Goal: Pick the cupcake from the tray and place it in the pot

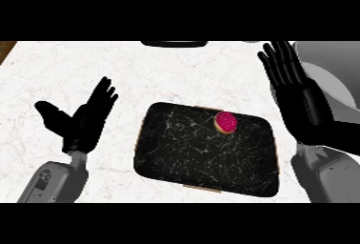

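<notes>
Left hand [83,121], right hand [299,95] both spread wide, flanking tray [204,157]; cupcake [225,122] untouched.

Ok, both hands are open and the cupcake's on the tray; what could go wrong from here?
1. The cupcake sits near the far edge of the dark tray; a poor approach by the right hand could nudge it off onto the counter.
2. The pot shows only partly at the right edge, behind that hand, so aiming the placement may be hard.
3. The left hand rests open left of the tray; the tray could slide unsupported.
</notes>
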Controlling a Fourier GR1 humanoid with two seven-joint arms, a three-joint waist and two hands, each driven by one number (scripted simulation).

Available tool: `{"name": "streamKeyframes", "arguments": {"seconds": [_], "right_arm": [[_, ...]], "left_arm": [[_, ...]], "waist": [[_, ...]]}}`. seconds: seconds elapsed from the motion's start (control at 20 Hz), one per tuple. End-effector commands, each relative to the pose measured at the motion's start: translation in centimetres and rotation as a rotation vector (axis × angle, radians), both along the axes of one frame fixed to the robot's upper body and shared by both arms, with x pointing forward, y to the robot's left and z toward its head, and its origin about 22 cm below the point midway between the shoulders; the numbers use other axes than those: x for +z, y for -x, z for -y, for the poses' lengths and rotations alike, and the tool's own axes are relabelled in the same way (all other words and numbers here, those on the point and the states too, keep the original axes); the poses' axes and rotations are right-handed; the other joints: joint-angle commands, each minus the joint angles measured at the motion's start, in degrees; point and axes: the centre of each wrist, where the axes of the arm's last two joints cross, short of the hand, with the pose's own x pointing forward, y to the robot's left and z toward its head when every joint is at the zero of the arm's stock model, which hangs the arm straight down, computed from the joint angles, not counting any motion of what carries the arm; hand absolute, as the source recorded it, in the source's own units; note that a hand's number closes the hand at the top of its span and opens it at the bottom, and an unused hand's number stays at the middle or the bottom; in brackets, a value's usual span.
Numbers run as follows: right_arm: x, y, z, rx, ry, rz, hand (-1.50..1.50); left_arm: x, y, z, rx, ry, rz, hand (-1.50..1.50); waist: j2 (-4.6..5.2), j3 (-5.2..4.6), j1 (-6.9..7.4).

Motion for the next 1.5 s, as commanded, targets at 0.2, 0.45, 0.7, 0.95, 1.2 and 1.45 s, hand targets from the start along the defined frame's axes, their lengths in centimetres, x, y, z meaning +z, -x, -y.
{"name": "streamKeyframes", "arguments": {"seconds": [0.2,0.45,0.7,0.95,1.2,1.45], "right_arm": [[-6.5,0.3,-0.1,0.04,0.354,-0.345,1.5],[-6.5,0.8,1.3,-0.459,0.452,0.083,-1.5],[-6.8,2.7,-2.6,-0.469,0.223,0.238,-1.5],[-2.0,4.5,-2.3,-0.376,0.404,0.01,-1.5],[1.3,4.1,-1.0,-0.326,0.503,-0.222,-1.5],[2.4,1.2,-2.5,-0.288,0.43,-0.377,-1.5]], "left_arm": [[-3.1,2.4,-2.5,-0.152,-0.227,-0.107,0.0],[-5.6,3.8,-1.7,-0.161,-0.248,-0.158,0.0],[-5.2,3.6,-1.5,-0.194,-0.243,-0.156,0.0],[-6.5,4.4,-2.8,-0.198,-0.245,-0.164,0.0],[-4.7,2.5,-2.4,-0.196,-0.278,-0.142,0.0],[-5.5,3.8,-0.8,-0.228,-0.24,-0.154,0.0]], "waist": [[0.66,2.69,1.97],[0.2,2.77,-0.56],[0.41,2.8,0.64],[0.21,2.65,0.4],[0.3,2.67,0.31],[0.49,2.76,1.21]]}}
